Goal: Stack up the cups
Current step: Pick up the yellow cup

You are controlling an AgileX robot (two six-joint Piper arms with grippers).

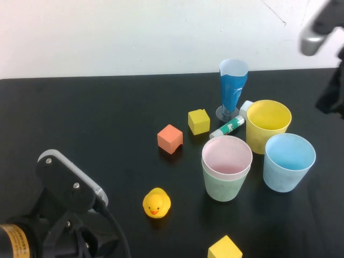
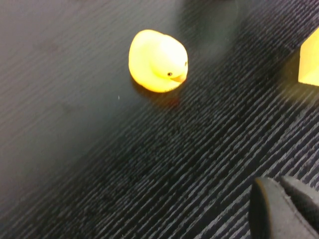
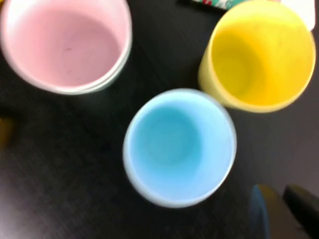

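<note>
At centre right, the pink cup (image 1: 227,156) sits nested in the green cup (image 1: 224,185); the blue cup (image 1: 288,162) and yellow cup (image 1: 267,124) stand beside them. They look light, thin and slippery, so pinching a rim seems best. The left gripper (image 2: 285,209), lower left, is clenched on nothing. The right gripper (image 3: 281,211), upper right, is shut or nearly so; whether it is starting to open, I cannot tell.

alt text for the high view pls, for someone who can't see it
Pink cup nested in green cup on a black table, light blue cup and yellow cup standing separate beside them. Left gripper is shut near a rubber duck; right gripper hovers above the cups.
</note>
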